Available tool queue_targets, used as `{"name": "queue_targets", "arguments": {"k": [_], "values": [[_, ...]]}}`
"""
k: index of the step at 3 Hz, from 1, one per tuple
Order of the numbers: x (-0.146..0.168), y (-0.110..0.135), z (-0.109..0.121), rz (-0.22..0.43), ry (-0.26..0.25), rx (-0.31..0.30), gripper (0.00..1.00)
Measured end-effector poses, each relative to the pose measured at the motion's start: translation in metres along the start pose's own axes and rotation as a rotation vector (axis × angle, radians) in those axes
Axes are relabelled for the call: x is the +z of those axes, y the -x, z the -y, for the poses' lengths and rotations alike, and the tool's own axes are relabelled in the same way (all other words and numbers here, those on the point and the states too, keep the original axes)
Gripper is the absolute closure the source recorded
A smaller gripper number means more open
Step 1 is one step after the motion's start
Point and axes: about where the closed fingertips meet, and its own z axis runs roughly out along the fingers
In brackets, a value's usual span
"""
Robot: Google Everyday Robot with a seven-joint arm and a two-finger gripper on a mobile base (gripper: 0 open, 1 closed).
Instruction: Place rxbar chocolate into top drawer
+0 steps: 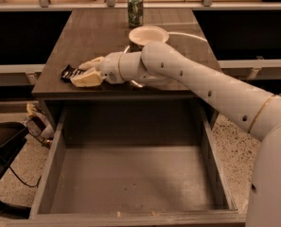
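Note:
The rxbar chocolate (67,72), a small flat bar in a black wrapper, lies on the wooden table (102,37) near its front left edge. My gripper (83,72) reaches in from the right at table height. Its pale fingers (87,79) are closed around the bar's right end, and the bar's left end sticks out. The bar still rests on the table top. The top drawer (130,183) is pulled fully open below the table's front edge. It is a deep grey-brown box with a bare bottom.
A green can (135,10) stands at the table's far edge. A white paper bowl (148,34) sits behind my arm. A dark chair and cables (7,150) are on the floor to the drawer's left.

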Motion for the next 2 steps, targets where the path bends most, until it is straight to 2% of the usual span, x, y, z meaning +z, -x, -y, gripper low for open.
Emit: {"name": "queue_targets", "arguments": {"k": [2], "values": [[0.0, 0.0001, 0.0, 0.0, 0.0, 0.0, 1.0]]}}
